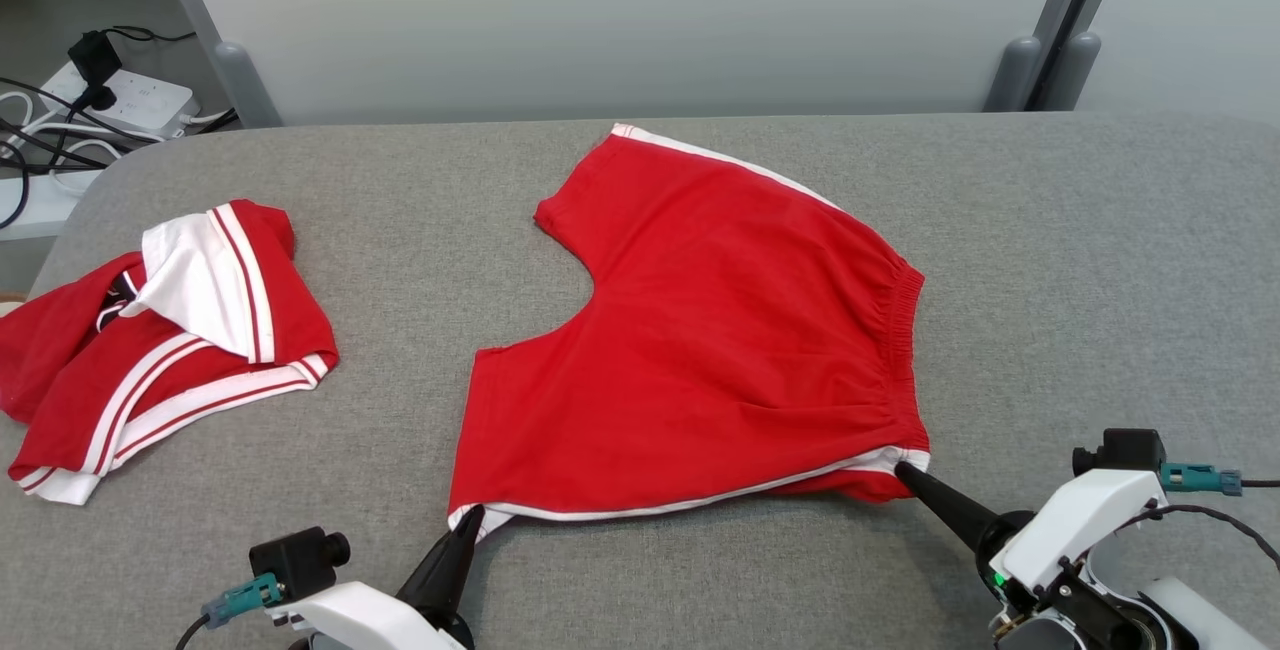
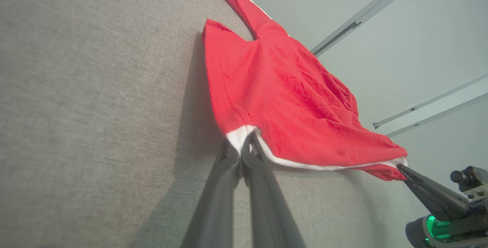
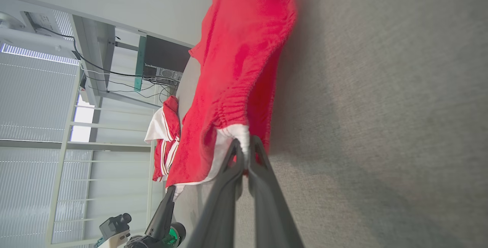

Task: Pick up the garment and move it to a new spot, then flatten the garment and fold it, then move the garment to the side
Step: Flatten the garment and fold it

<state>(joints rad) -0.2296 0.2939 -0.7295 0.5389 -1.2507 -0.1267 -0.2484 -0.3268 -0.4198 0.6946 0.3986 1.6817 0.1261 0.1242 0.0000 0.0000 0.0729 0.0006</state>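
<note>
red shorts (image 1: 720, 350), waistband to right, legs pointing left

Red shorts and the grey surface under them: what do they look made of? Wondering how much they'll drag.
Red shorts: likely a soft matte cotton-type knit; it drapes and creases, with a gathered elastic waistband and white trim. Grey surface: seemingly a woven fabric cover, matte and slightly coarse; a fine heathered weave shows in the left wrist view.
</note>
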